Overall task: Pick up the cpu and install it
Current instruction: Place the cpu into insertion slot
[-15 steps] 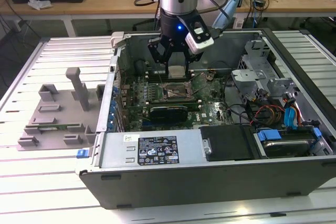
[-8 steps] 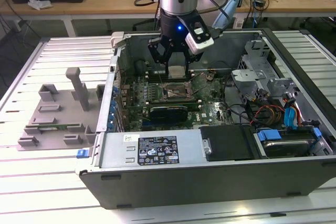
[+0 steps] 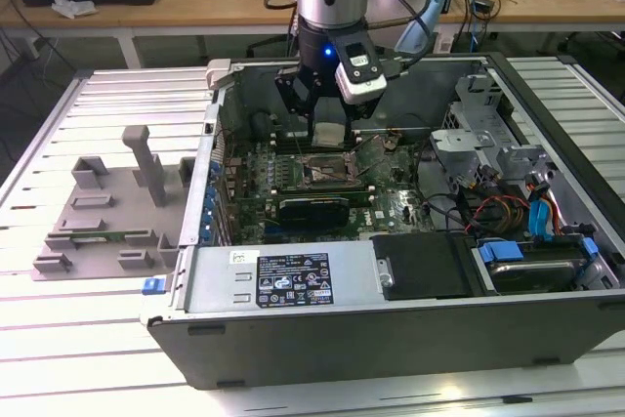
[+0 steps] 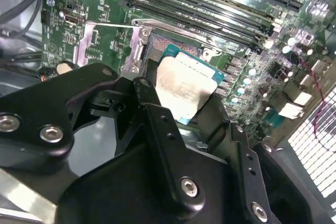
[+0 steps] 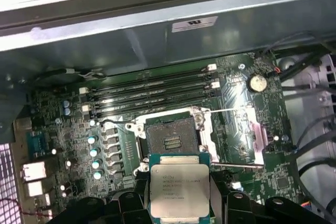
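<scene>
My gripper (image 3: 327,122) is inside the open computer case, shut on the cpu (image 3: 329,136), a small square chip with a silver-grey metal top. In the first wrist view the cpu (image 5: 179,187) sits between the black fingers (image 5: 137,195), held a little above the motherboard and just short of the open silver-framed socket (image 5: 170,140). The second wrist view shows the cpu (image 4: 186,85) tilted in front of the socket (image 4: 157,51), with a finger (image 4: 152,109) on each side. In the exterior view the socket (image 3: 327,173) lies right below the gripper.
Memory slots (image 5: 152,90) run beside the socket, with the case wall (image 5: 157,45) just behind them. Cables and a drive cage (image 3: 488,144) fill the exterior view's right of the case. A grey plastic tray (image 3: 103,217) lies on the table at the exterior view's left.
</scene>
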Tool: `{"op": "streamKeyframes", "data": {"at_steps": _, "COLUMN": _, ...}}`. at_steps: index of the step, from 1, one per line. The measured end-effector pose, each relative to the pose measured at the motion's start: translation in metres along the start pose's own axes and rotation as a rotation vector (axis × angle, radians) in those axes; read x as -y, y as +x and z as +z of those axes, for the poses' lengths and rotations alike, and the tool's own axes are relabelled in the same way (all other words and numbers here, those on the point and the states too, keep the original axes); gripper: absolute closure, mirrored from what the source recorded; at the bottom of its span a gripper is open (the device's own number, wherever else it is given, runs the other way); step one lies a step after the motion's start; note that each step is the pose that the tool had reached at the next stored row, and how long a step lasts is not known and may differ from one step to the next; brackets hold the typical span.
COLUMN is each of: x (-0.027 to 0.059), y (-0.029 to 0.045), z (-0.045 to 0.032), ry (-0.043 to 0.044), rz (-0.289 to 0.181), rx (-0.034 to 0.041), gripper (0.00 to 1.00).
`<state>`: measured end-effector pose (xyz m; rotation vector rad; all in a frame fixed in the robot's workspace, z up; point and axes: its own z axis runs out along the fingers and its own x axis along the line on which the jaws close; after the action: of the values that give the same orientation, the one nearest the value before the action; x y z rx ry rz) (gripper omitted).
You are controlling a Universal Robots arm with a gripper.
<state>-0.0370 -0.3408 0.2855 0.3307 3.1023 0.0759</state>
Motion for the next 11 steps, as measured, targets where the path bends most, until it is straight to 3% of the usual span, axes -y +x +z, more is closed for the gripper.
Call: {"op": "streamKeyframes", "data": {"at_steps": 11, "x": 0.0000, "y": 0.0000, "z": 0.0003, "ry": 0.0035, "rz": 0.197, "rx": 0.0101, "gripper": 0.45}}
